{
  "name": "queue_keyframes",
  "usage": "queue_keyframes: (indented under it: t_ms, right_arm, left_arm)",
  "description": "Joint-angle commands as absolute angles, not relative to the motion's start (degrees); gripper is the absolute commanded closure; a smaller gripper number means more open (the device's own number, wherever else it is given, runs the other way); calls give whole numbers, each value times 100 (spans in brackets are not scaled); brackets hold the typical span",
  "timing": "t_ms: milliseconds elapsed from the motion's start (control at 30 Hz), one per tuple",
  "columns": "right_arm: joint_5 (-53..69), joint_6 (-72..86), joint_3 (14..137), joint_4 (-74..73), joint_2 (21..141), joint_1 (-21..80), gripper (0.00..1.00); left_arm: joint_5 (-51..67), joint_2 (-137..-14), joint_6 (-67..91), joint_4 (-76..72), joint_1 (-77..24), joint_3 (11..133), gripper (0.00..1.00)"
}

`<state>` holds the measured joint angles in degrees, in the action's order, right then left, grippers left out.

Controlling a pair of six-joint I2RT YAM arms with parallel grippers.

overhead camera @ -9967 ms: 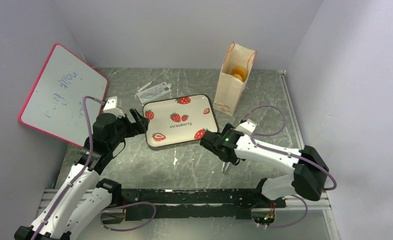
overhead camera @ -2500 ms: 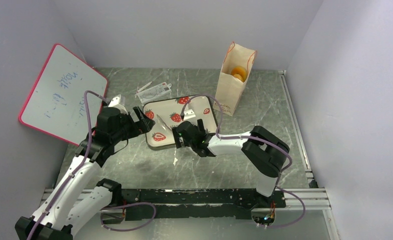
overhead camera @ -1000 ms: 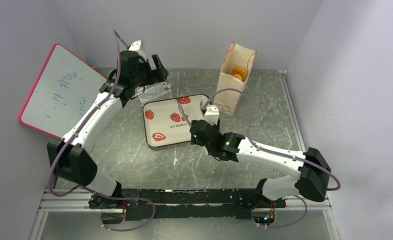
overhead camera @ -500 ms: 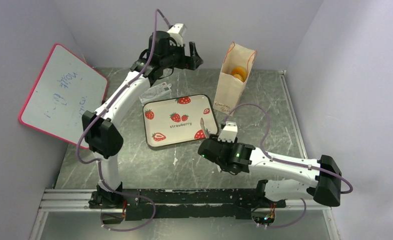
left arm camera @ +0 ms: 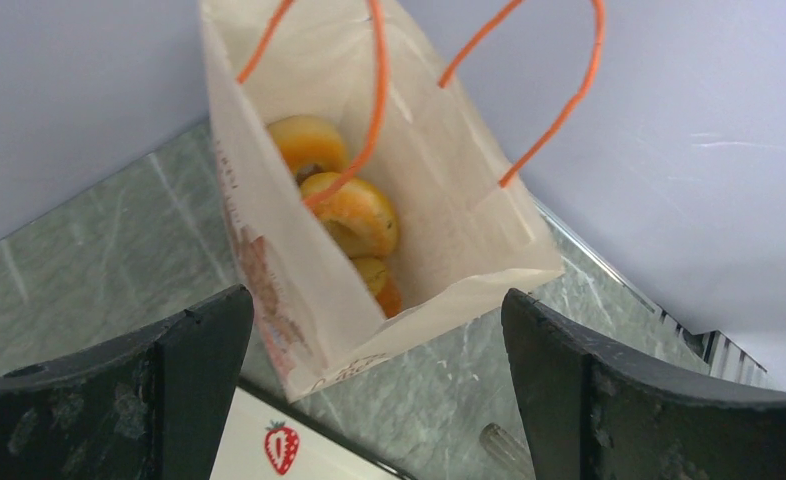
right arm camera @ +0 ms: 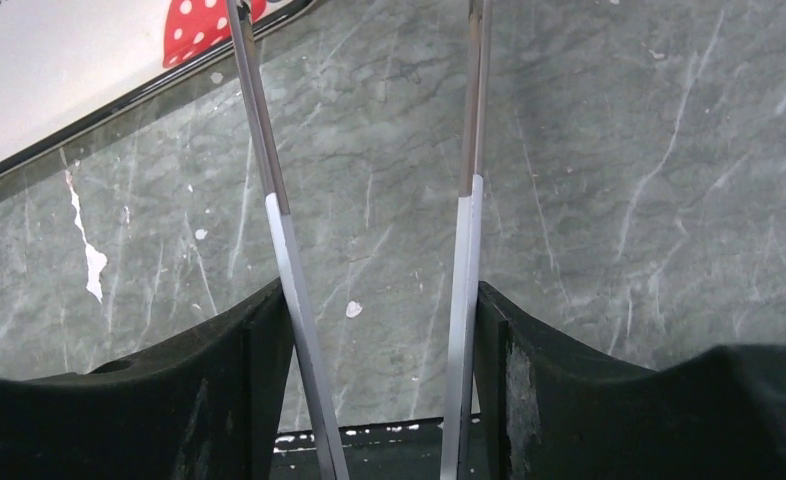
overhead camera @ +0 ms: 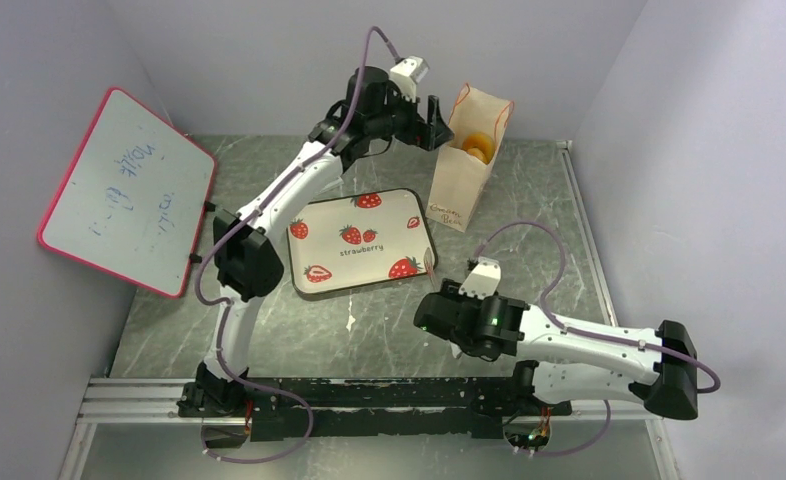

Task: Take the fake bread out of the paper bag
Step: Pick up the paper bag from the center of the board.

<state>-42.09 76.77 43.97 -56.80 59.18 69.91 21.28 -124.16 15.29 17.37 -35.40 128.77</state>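
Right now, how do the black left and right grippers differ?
The left gripper is open and empty; the right gripper grips thin metal tongs. The left hangs high near the tall cream paper bag's mouth; the right, low over the grey marbled table. Both are black.

Work surface is a grey-green marbled tabletop (overhead camera: 389, 330) with white scuffs. It is enclosed by a plain pale lilac-grey far wall (overhead camera: 269, 60), left wall (overhead camera: 19, 120) and right wall (overhead camera: 709, 150). A pink-framed whiteboard (overhead camera: 124, 190) leans at the left wall. A metal rail (overhead camera: 139, 400) runs along the near edge. Lighting is even and diffuse.
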Motion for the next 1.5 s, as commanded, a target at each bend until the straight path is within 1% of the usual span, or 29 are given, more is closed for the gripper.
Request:
queue_keyframes:
  t_ms: [0,133,267,400,633,667,700,733,767,800,833,900,933,1000,1067,1100,1200,1333,1467]
  right_arm:
    - [-4534,8099,4381,-6089,5720,7098,37]
    - [-4528,8074,4359,-6150,5634,7119,37]
    - [-4552,8001,4392,-6166,5576,7129,38]
    - [-4592,7968,4429,-6243,5497,7137,38]
    - [-4563,7873,4436,-6314,5366,7141,38]
    - [-4572,7855,4444,-6323,5370,7137,39]
    - [-4576,7824,4452,-6332,5370,7137,39]
    - [-4585,7792,4468,-6336,5376,7141,39]
    - [-4599,7764,4473,-6343,5382,7139,39]
    - [-4604,7724,4481,-6339,5387,7139,39]
    - [-4610,7707,4482,-6325,5391,7138,39]
    - [-4609,7656,4482,-6289,5402,7141,39]
    - [-4612,7636,4475,-6278,5398,7139,39]
    - [-4598,7592,4470,-6260,5399,7142,38]
    - [-4596,7549,4467,-6251,5386,7138,38]
    - [-4603,7528,4464,-6243,5374,7138,38]
    - [-4611,7464,4456,-6202,5356,7137,39]
    - [-4640,7395,4494,-6179,5380,7142,39]
    - [-4722,7374,4552,-6234,5399,7139,39]
  left_arm:
    - [2248,-12621,1398,1628,-3669,13309,2]
    - [1893,-12797,1267,1646,-3820,13447,2]
    - [1259,-13052,1082,1842,-3959,13795,2]
    - [738,-13168,999,1741,-4034,13789,2]
    - [524,-13536,1009,1684,-4051,14059,1]
    - [527,-13568,1028,1658,-4050,14073,5]
    - [526,-13601,1043,1645,-4050,14095,11]
    - [527,-13625,1058,1645,-4049,14106,18]
    - [513,-13645,1067,1648,-4045,14106,29]
    - [499,-13661,1076,1656,-4049,14103,37]
    - [477,-13681,1060,1664,-4049,14098,41]
    - [477,-13693,1043,1694,-4050,14087,44]
    - [449,-13681,1036,1700,-4051,14071,51]
    - [408,-13618,1025,1681,-4051,13964,67]
    - [334,-13495,1011,1620,-4045,13821,88]
    - [286,-13427,1011,1590,-4048,13749,92]
    - [128,-13192,1015,1439,-4052,13511,93]
    - [-31,-12794,1117,869,-4031,13011,93]
    - [-370,-12631,1217,408,-4030,12957,93]
